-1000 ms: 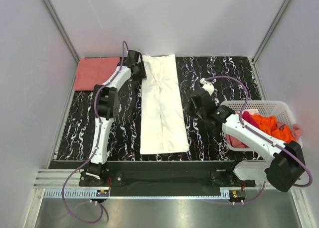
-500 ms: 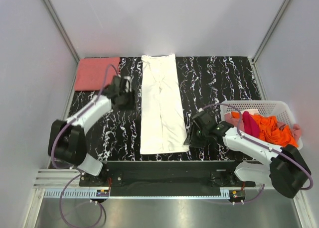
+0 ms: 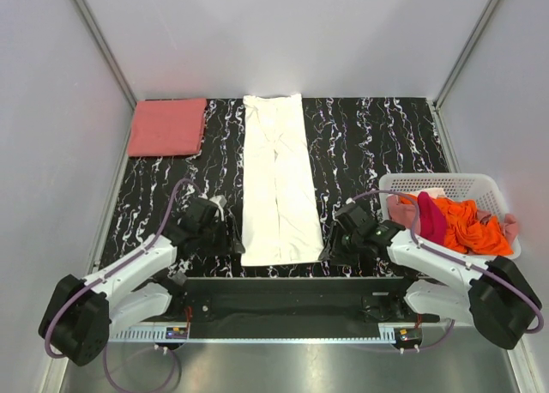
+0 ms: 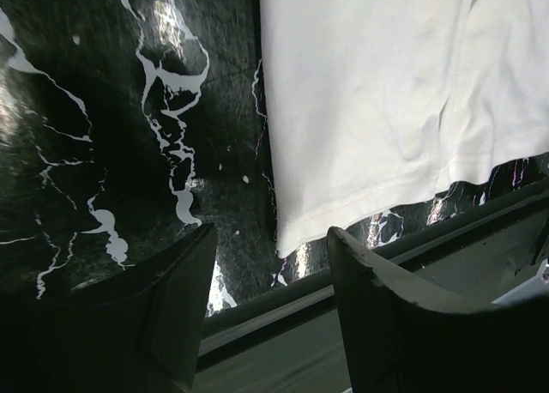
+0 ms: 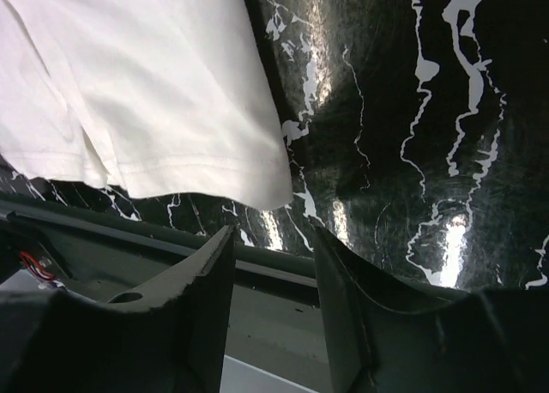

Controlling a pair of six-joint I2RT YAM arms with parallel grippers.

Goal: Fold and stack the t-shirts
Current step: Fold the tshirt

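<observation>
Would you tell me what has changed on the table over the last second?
Both arms drew back toward the near edge: the left gripper now sits at the near-left corner of the white shirt, the right gripper at its near-right corner, both open, holding nothing. The white shirt, the folded pink shirt and the basket stayed put.

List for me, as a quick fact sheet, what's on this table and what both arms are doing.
Centre: cream-white t-shirt, folded into a long strip, flat on the table
Far left corner: salmon-pink t-shirt, folded
Right: basket holding orange shirt and magenta shirt, bunched
Left end effector: open, empty, at the strip's near left corner
Right end effector: open, empty, at its near right corner
</observation>
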